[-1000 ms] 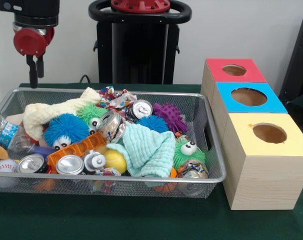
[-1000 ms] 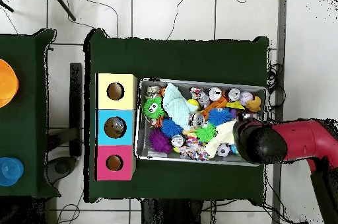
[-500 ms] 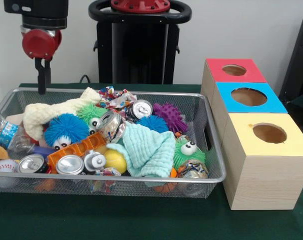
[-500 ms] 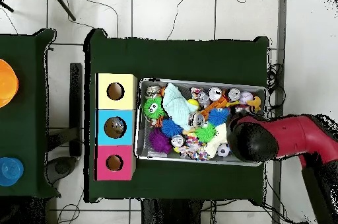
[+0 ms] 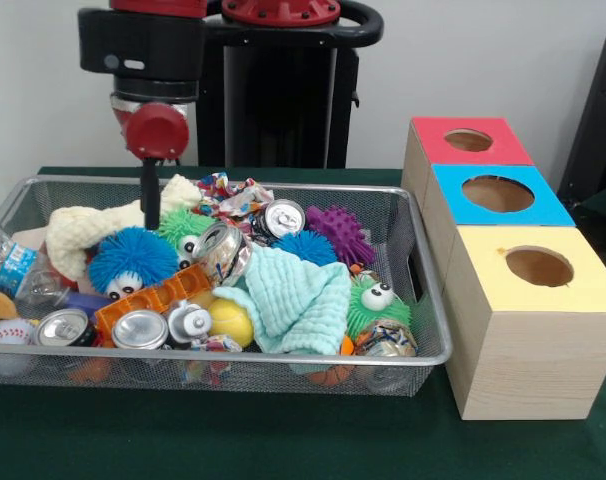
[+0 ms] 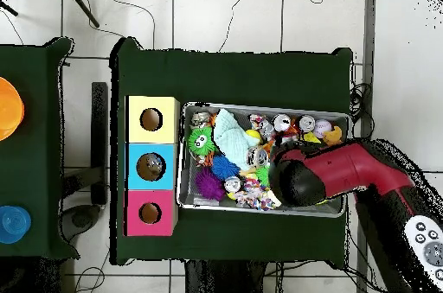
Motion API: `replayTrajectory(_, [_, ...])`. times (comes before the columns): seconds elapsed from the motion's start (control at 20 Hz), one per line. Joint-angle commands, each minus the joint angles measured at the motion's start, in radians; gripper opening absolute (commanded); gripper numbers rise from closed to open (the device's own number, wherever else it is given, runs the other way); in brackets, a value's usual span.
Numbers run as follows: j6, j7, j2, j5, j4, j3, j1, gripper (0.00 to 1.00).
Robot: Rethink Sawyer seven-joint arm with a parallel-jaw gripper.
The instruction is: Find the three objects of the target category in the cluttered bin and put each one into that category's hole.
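Observation:
The wire mesh bin [image 5: 283, 357] sits on the green table, full of clutter, and it also shows in the overhead view [image 6: 260, 105]. One see-through bottle with a blue label [image 5: 18, 265] lies against the bin's left end. No other bottle shows clearly. My gripper [image 5: 151, 222] hangs over the bin's far left part, its tip just above a blue fuzzy ball and holding nothing. In the overhead view the red arm [image 6: 298, 181] covers the gripper. The blue-topped box's hole [image 5: 498, 193] is to the right of the bin, and it also shows in the overhead view [image 6: 150, 166].
The red-topped box [image 5: 469, 140] and yellow-topped box [image 5: 539, 266] flank the blue one. The bin holds silver-topped cans [image 5: 140, 328], a blue fuzzy ball [image 5: 133, 255], a green fuzzy ball [image 5: 373, 300], a purple spiky ball [image 5: 338, 228], a teal cloth [image 5: 293, 295] and a baseball [image 5: 8, 335].
In the front view the arm has moved right, from over the bin's left end to over the blue fuzzy ball, and the gripper has come lower. The bin's contents have not moved.

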Motion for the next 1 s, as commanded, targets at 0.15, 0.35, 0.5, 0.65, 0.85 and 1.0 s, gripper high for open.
replayTrajectory(0.15, [0.019, -0.033, 0.120, -0.016, -0.058, -0.065, -0.020, 1.00])
replayTrajectory(0.35, [0.074, -0.147, 0.117, 0.039, -0.079, -0.023, -0.083, 1.00])
replayTrajectory(0.5, [0.148, -0.250, 0.162, 0.087, -0.125, -0.004, -0.132, 1.00])
replayTrajectory(0.65, [0.193, -0.297, 0.195, 0.112, -0.154, 0.002, -0.153, 1.00])
replayTrajectory(0.85, [0.252, -0.346, 0.224, 0.132, -0.189, 0.010, -0.183, 1.00])
replayTrajectory(1.0, [0.280, -0.382, 0.253, 0.140, -0.213, 0.023, -0.205, 1.00])
